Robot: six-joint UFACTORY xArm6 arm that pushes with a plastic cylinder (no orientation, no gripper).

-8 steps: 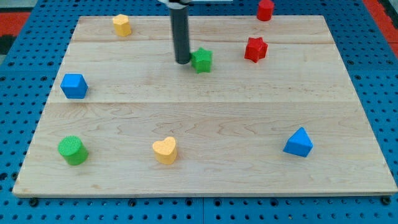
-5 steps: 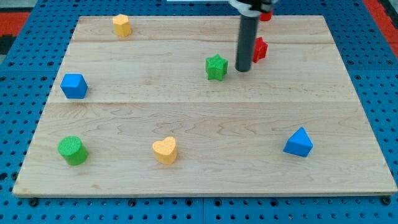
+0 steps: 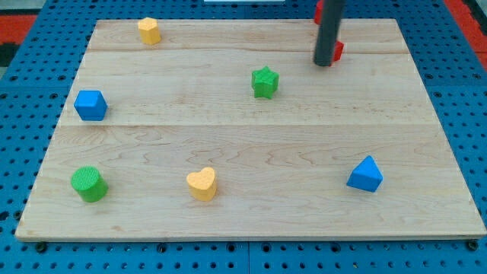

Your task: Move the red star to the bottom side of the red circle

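The red star sits far on the board, toward the right, almost wholly hidden behind my rod; only a sliver shows at the rod's right edge. The red circle is just beyond it at the far edge, also mostly hidden by the rod, so its shape cannot be made out. My tip rests on the wooden board, touching or just beside the star's left side; it holds nothing. The green star lies to the left and nearer. A yellow block is far left, a blue cube at the left edge. Near: green cylinder, yellow heart, blue pyramid-like block.
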